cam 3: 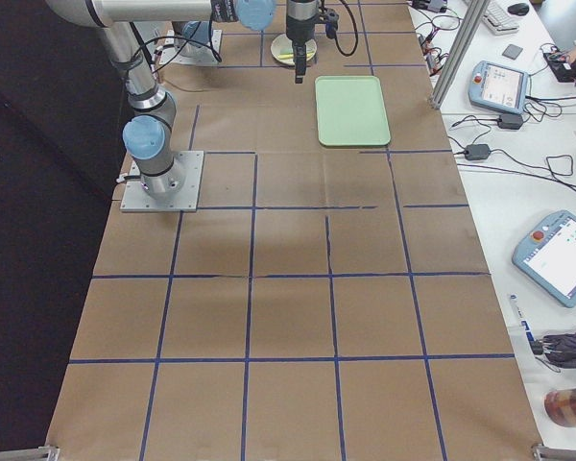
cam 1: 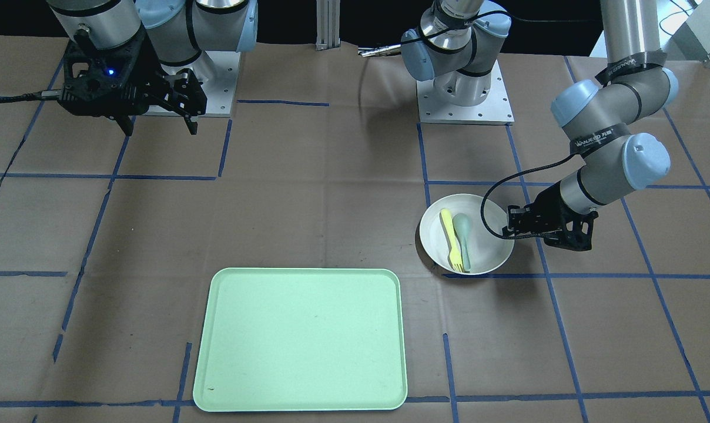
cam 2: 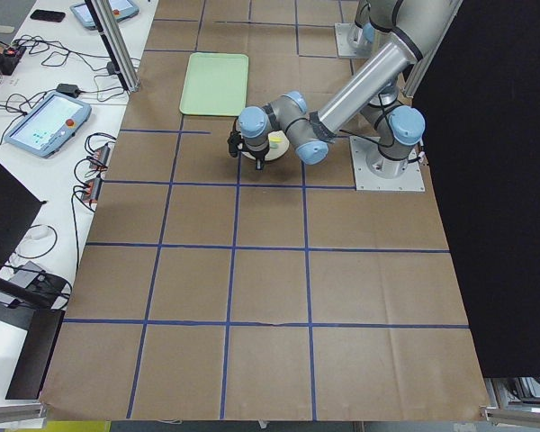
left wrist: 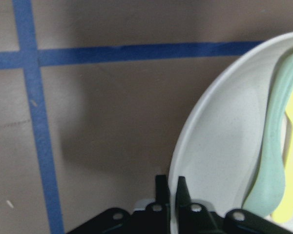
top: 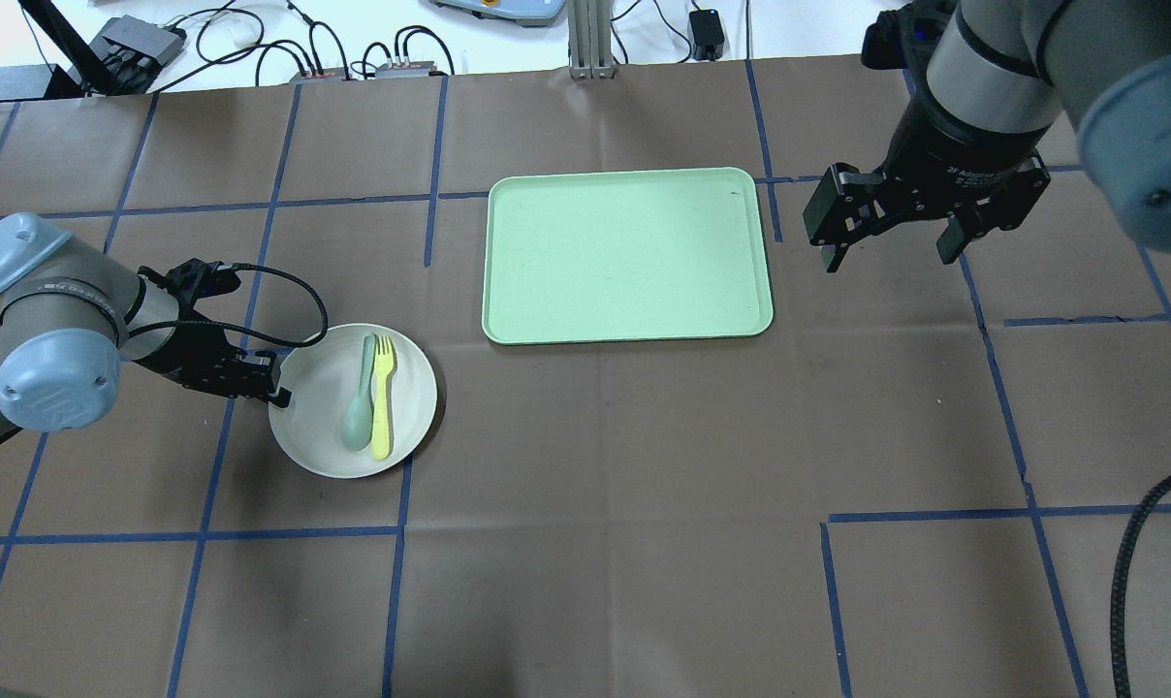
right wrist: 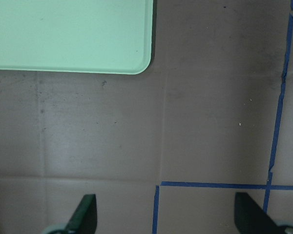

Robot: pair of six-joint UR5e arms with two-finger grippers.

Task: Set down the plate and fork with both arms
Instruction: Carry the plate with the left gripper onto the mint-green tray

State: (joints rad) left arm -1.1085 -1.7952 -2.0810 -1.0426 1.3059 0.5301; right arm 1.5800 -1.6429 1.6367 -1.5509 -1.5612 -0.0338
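— While your left gripper point(top: 277, 388) sits low at the table, what does it hold?

— My fingers point(left wrist: 181, 190) are pinched nearly together on the rim of the plate point(top: 413, 402), one inside the rim and one outside. Taking 12 as straight out from my base, the plate lies at that gripper's 3 o'clock. I cannot tell whether it is off the paper yet.

— And the fork?

— The fork point(top: 383, 397) lies inside the plate, also at 3 o'clock from my left gripper, just past the plate's middle. The spoon point(top: 359, 407) lies alongside it on my gripper's side. The fork's long axis runs 6 to 12 with the tines at 12, so it lies crosswise to my reach.

— Where is it all headed?

— To the tray point(top: 629, 254), I judge. It lies at about 2 o'clock from the plate, apart from it.

— Your other hand?

— My right gripper point(top: 888, 257) hangs off the tray's 3 o'clock edge with its jaws spread wide and nothing between them. The fork lies at about its 8 o'clock, with the whole tray between. My left gripper is far nearer, so I judge the plate must go across to the tray in it first. The cutlery is loose, and a tilt could slide it.
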